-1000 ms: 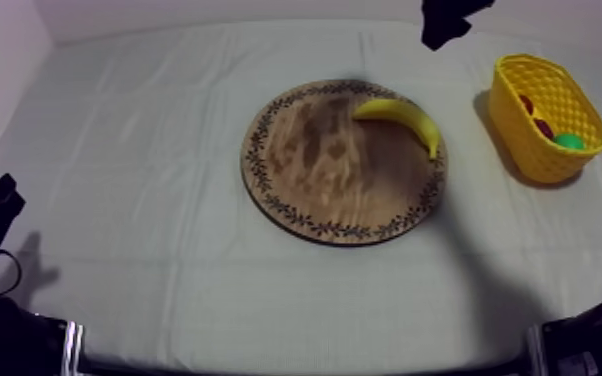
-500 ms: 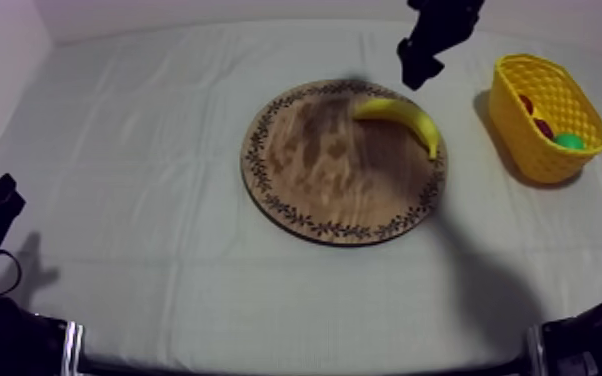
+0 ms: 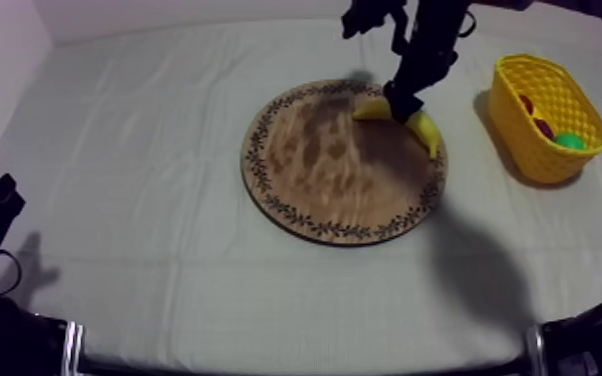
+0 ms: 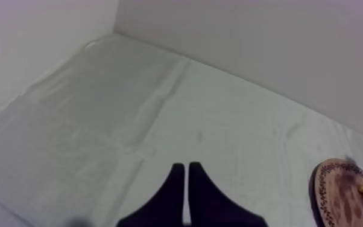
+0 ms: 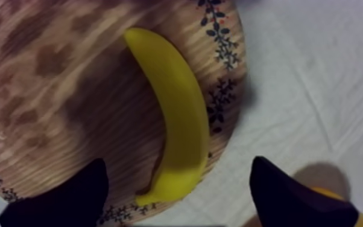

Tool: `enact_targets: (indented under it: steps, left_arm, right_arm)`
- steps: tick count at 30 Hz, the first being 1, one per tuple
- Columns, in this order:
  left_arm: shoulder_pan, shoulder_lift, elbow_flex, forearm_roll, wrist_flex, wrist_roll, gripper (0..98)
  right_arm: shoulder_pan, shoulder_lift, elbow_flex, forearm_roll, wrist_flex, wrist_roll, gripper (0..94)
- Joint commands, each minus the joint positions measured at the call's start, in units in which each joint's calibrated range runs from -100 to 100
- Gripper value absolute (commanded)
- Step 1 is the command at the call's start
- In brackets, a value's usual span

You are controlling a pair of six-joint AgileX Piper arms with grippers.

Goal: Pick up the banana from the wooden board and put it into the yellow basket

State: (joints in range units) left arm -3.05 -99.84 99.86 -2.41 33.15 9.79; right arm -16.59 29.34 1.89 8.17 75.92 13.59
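Broadly, the table cloth (image 3: pixel 145 180) carries the round wooden board (image 3: pixel 315 170) at its middle and the yellow basket (image 3: pixel 530 150) at the far right, well apart from the board. The right gripper (image 3: pixel 403 102) hangs just over the banana (image 5: pixel 181 115), which lies on the far right part of the board, close to the patterned rim. Its two fingers are spread wide with nothing between them yet. In the right wrist view one finger is over the wood and the other is beyond the rim, over the cloth. The left gripper (image 4: pixel 187 175) rests at the near left with its fingers pressed together on nothing. Inside the basket lie two small red fruits (image 3: pixel 543 127) and a green piece whose kind I cannot tell.

The risk, I think, is in the closing. The fingers seem to straddle the banana near its middle, but the curved, smooth fruit could swing or slip out. The outer finger could also catch the board's rim and push the board.
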Motion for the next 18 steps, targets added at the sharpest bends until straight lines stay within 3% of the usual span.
enact_targets:
  steps: [1,12,18]
  left_arm:
    - [0.0,0.0,0.0,-0.01,0.0,0.0,0.1]
    - [0.0,0.0,0.0,-0.01,0.0,0.0,0.1]
    - [0.0,0.0,0.0,-0.01,0.0,0.0,0.1]
  right_arm:
    - [0.0,1.2,0.0,0.2,-0.6,-0.1,69.8]
    - [-0.2,5.7,0.1,2.2,-5.2,-0.7,65.2]
    - [-0.3,7.4,-1.3,2.5,-6.4,-0.6,52.1]
